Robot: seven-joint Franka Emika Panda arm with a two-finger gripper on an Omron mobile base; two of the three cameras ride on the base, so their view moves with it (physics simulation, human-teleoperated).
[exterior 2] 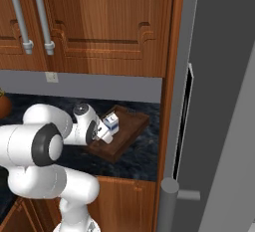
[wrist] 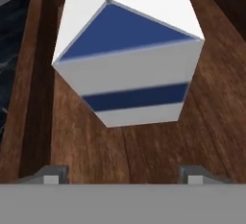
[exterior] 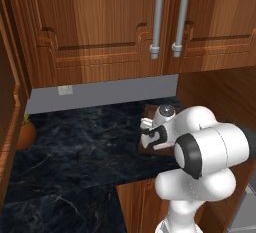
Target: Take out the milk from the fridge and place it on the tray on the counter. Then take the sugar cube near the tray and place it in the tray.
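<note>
One milk carton sits in one wooden tray as the robot's fingers stand spread apart.

From the left base view, the gripper (exterior: pixel 148 133) reaches over the tray (exterior: pixel 150 110) on the dark counter (exterior: pixel 80 147); two cabinet handles (exterior: pixel 158 17) hang above, one brownish-orange round object (exterior: pixel 26 134) rests at the far left. From the right base view, a single milk carton (exterior 2: pixel 111 122) stands in the tray (exterior 2: pixel 130 126) just past the gripper (exterior 2: pixel 105 129), with the grey fridge (exterior 2: pixel 219 101) to the right. From the hand view, the milk (wrist: pixel 127 55) stands on the tray floor (wrist: pixel 144 146), and two fingertips (wrist: pixel 50 172) sit wide on either side, clear of it.
</note>
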